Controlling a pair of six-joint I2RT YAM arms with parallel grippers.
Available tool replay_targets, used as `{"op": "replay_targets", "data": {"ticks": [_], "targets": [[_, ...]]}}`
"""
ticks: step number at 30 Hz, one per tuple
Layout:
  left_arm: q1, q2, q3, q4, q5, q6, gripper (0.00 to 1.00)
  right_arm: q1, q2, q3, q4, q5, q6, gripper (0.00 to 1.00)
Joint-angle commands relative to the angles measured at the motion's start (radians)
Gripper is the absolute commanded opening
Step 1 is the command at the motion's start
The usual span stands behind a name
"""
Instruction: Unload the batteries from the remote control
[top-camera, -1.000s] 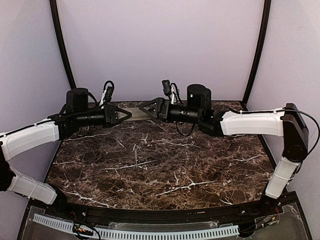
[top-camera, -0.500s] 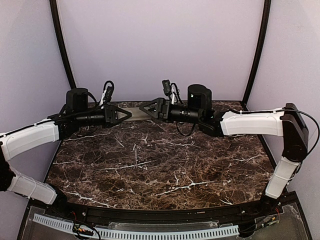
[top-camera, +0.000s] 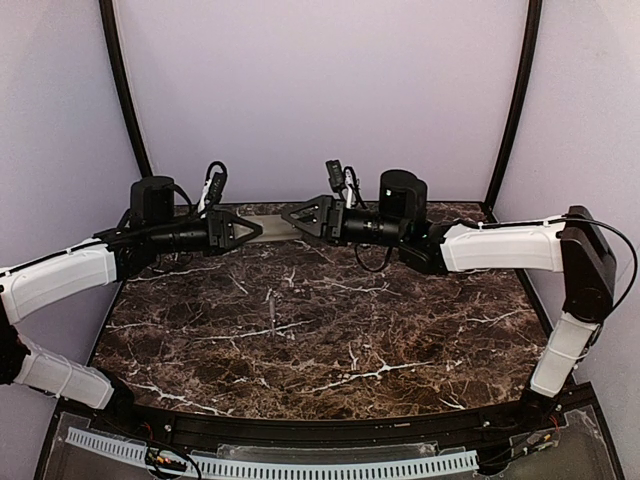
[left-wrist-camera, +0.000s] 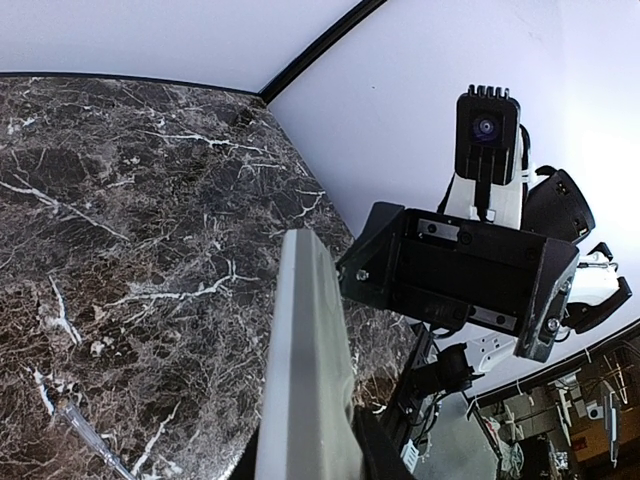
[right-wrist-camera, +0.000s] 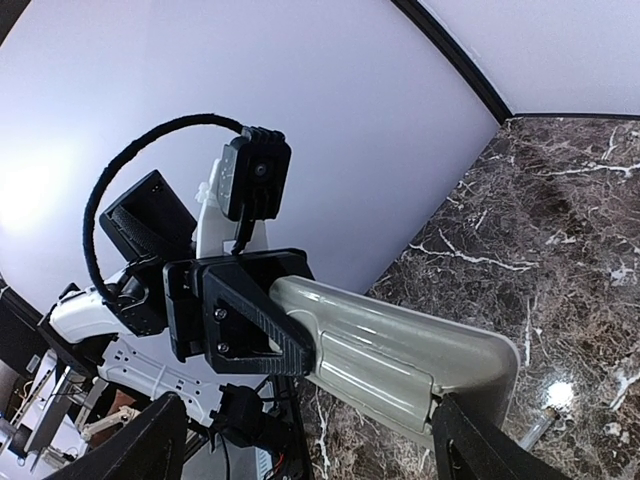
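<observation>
The remote control (right-wrist-camera: 390, 350) is hanging in the air above the far edge of the marble table (top-camera: 330, 330), lying roughly level between the two arms. It is showing its grey-beige back to the right wrist camera, with a seamed panel running along that back; in the left wrist view it is appearing edge-on as a pale narrow strip.

The left gripper (top-camera: 252, 229) is pinching one end of the remote, its black triangular fingers (right-wrist-camera: 250, 320) clamping over that end. The other end is reaching toward the right gripper (left-wrist-camera: 455, 285), whose jaws are standing spread wide. That end is sitting close to one of its fingers (left-wrist-camera: 368, 262), but whether it is touching cannot be told.

Both white forearms are stretching inward from the sides, meeting near the back wall. The rest of the dark veined tabletop is lying below and in front of them.
</observation>
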Motion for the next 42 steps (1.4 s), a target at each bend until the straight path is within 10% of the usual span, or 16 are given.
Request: {"op": "replay_targets", "data": {"ticks": [1,42], "targets": [[-0.042,-0.064,0.009,0.191,0.222,0.033,0.00,0.024,0.037,-0.026,-0.059,-0.068,0.012,0.84],[-0.043,-0.079,-0.017,0.277,0.301,0.057,0.00,0.007,0.049,-0.058,0.116,-0.323,0.083,0.85]]}}
